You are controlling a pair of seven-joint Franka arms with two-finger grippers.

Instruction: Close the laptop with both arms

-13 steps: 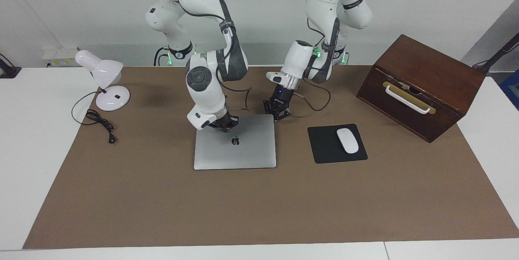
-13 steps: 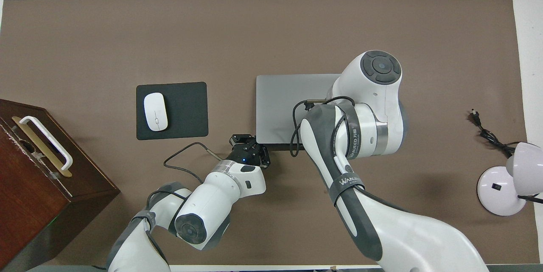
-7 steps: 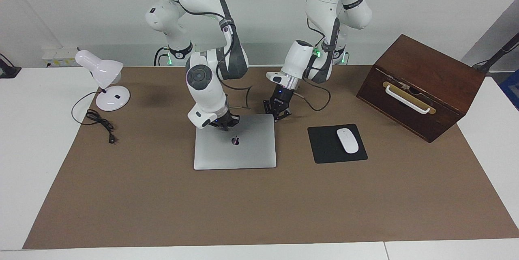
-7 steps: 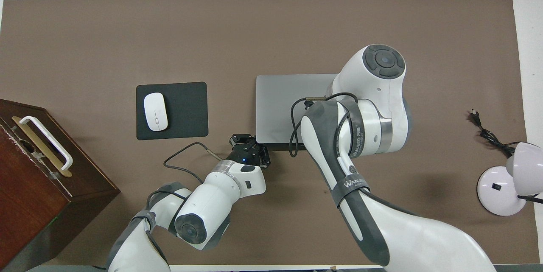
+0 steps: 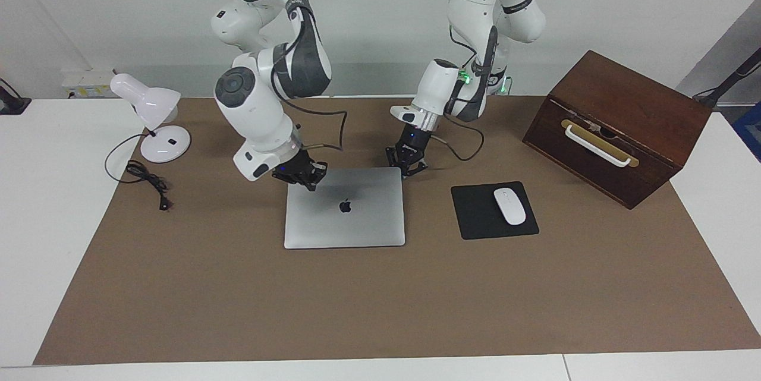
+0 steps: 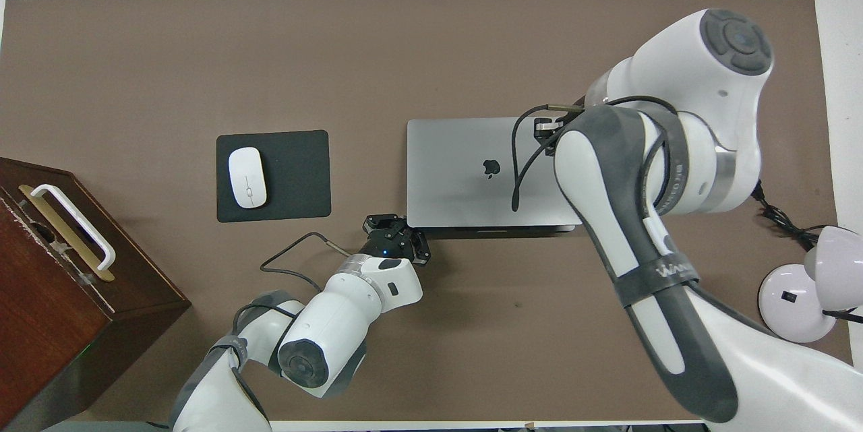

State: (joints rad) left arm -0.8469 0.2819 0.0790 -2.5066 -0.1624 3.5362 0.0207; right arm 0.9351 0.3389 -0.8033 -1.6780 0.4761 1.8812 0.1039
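The silver-grey laptop [image 5: 357, 220] lies shut and flat on the brown mat, its dark apple logo showing; it also shows in the overhead view [image 6: 458, 169]. My right gripper [image 5: 300, 176] hangs well above the lid, toward the edge farthest from the robots, at the right arm's end; in the overhead view the forearm hides part of it. My left gripper [image 5: 406, 166] is low beside the laptop's robot-side corner at the left arm's end, just off the lid, and also shows in the overhead view [image 6: 396, 238]. Neither holds anything.
A black mouse pad [image 5: 475, 214] with a white mouse [image 5: 509, 205] lies beside the laptop toward the left arm's end. A brown wooden box [image 5: 624, 113] with a white handle stands at that end. A white desk lamp [image 5: 151, 107] and its cable [image 5: 145, 179] are at the right arm's end.
My right arm has lifted off the lid and swung toward its own end of the table, uncovering the apple logo. The laptop and my left arm have not moved.
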